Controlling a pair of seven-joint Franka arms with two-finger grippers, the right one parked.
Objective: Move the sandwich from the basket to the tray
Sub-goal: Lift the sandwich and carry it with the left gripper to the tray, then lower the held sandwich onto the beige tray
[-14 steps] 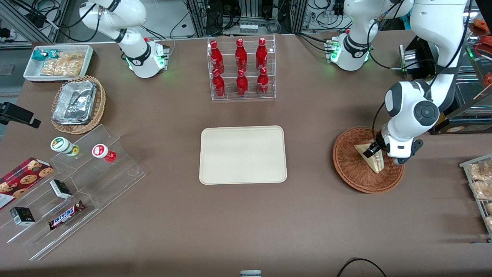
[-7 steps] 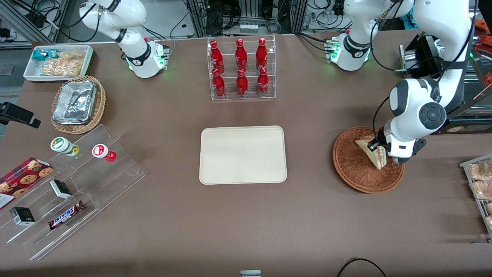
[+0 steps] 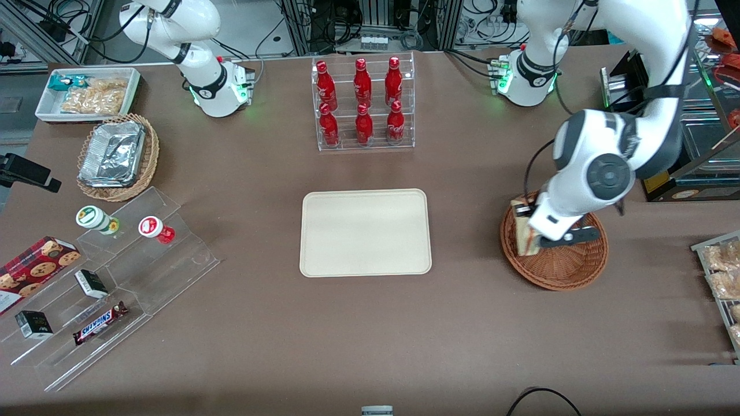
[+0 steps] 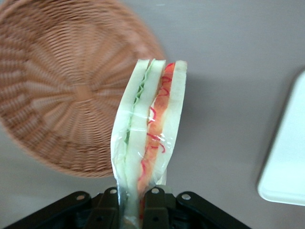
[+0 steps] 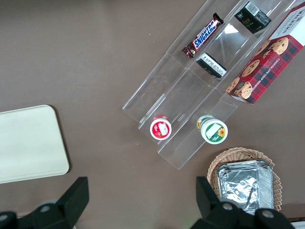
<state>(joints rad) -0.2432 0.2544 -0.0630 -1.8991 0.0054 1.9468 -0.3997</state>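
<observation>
My left gripper (image 3: 531,222) is shut on the clear-wrapped sandwich (image 3: 526,238) and holds it lifted over the rim of the reddish-brown wicker basket (image 3: 569,266) on the tray's side. In the left wrist view the fingers (image 4: 157,205) pinch the sandwich (image 4: 150,124) at its base, red and green filling showing, with the basket (image 4: 62,95) below and a corner of the tray (image 4: 288,157) beside it. The beige tray (image 3: 365,232) lies flat at the table's middle, nothing on it. The right wrist view shows a tray corner (image 5: 28,143).
A clear rack of red bottles (image 3: 363,104) stands farther from the front camera than the tray. Toward the parked arm's end are acrylic steps with snacks (image 3: 110,277), a tan wicker basket with foil containers (image 3: 115,156) and a white snack bin (image 3: 87,92). A wire rack of pastries (image 3: 722,277) sits toward the working arm's end.
The gripper has lifted the sandwich out of the basket's middle and carried it toward the tray, to over the basket's rim. The wrist has turned.
</observation>
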